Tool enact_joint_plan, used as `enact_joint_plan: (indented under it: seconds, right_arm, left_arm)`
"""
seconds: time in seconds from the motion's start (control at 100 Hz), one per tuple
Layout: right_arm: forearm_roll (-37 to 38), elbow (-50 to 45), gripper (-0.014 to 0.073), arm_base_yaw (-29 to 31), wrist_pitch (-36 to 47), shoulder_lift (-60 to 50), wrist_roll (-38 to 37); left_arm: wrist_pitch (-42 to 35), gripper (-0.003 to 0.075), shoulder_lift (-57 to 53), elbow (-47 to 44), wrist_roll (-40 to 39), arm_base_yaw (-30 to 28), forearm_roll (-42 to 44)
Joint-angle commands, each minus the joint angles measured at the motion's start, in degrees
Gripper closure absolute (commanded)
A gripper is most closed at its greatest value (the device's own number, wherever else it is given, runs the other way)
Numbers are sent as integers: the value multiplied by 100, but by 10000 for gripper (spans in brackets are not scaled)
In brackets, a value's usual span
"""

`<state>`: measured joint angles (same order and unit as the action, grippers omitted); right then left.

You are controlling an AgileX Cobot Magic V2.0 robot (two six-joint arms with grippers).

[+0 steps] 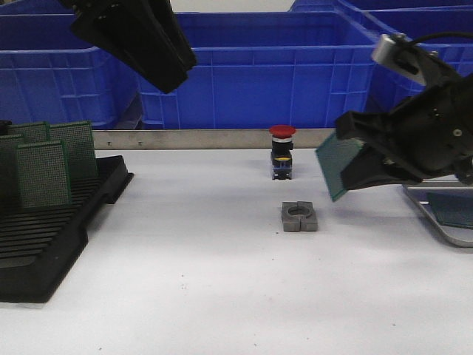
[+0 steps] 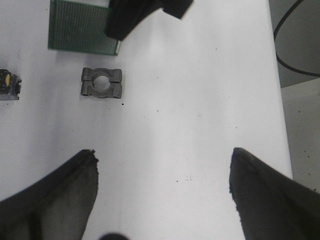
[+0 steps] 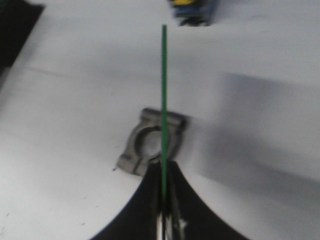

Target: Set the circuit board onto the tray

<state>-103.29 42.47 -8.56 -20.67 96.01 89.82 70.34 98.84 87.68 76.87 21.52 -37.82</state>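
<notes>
My right gripper (image 1: 360, 157) is shut on a green circuit board (image 1: 332, 167) and holds it tilted above the table, to the left of the grey metal tray (image 1: 433, 221). Only the tray's left end shows at the right edge, with another green board (image 1: 452, 209) lying in it. In the right wrist view the held board (image 3: 163, 95) is edge-on between the shut fingers (image 3: 150, 200). The left wrist view also shows the held board (image 2: 80, 27). My left gripper (image 1: 159, 63) hangs high at the back left, open and empty, its fingers (image 2: 70, 192) wide apart.
A grey clamp block (image 1: 299, 216) lies mid-table, below the held board. A red-topped push-button switch (image 1: 281, 151) stands behind it. A black slotted rack (image 1: 44, 237) with several green boards (image 1: 44, 171) stands at the left. Large blue bins (image 1: 259, 74) line the back.
</notes>
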Motion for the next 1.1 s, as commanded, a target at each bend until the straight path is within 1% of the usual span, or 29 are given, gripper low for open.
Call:
enact_joint_plan:
  seconds: [0.0, 0.15, 0.32, 0.46, 0.54, 0.58, 0.61, 0.66, 0.7, 0.71, 0.73, 0.78, 0.85, 0.91, 1.04, 1.09]
  right_arm:
    - [-529, 104, 662, 393, -158, -265, -303]
    - [-529, 104, 662, 1077, -201, -265, -496]
    - [-529, 13, 662, 1655, -201, -265, -496]
    - [-529, -170, 662, 1922, -305, -265, -496]
    - [-529, -246, 659, 1970, -261, -265, -496]
    - [-529, -262, 644, 1970, -210, -265, -496]
    - [-529, -276, 619, 1970, -186, -260, -490]
    - [-529, -276, 547, 1970, -145, -260, -490]
    - [-529, -276, 459, 1970, -102, -265, -490]
    - [-529, -276, 426, 1970, -86, -265, -490]
    - [-529, -276, 393, 1970, -66, -265, -490]
    - [-529, -276, 256, 1973, -4, -265, -490]
    - [-522, -286, 130, 1977, 75, -279, -490]
    - [-474, -289, 89, 1979, 156, -313, -484]
    - [-179, -289, 87, 1979, 421, -477, -478]
    - [24, -289, 88, 1979, 473, -584, -466]
  left_arm:
    - [115, 205, -249, 176, -68, 30, -278]
    - [115, 205, -249, 176, -68, 30, -289]
    - [115, 205, -249, 176, -68, 30, -375]
    - [115, 205, -249, 176, -68, 30, -375]
    - [115, 205, -249, 176, -68, 30, -375]
    - [115, 205, -249, 176, -68, 30, -375]
    - [115, 205, -249, 176, -68, 30, -375]
    - [115, 205, -249, 176, -68, 30, -375]
    - [115, 205, -249, 176, -68, 30, -375]
    - [115, 205, -249, 176, -68, 30, -375]
    - [115, 205, -249, 176, -68, 30, -375]
    - [115, 205, -249, 176, -68, 30, -375]
    - [115, 205, -249, 176, -68, 30, -375]
    - [115, 206, -249, 176, -68, 30, -375]
    - [115, 211, -249, 176, -68, 30, -375]
    - [115, 238, -249, 176, -154, 30, -360]
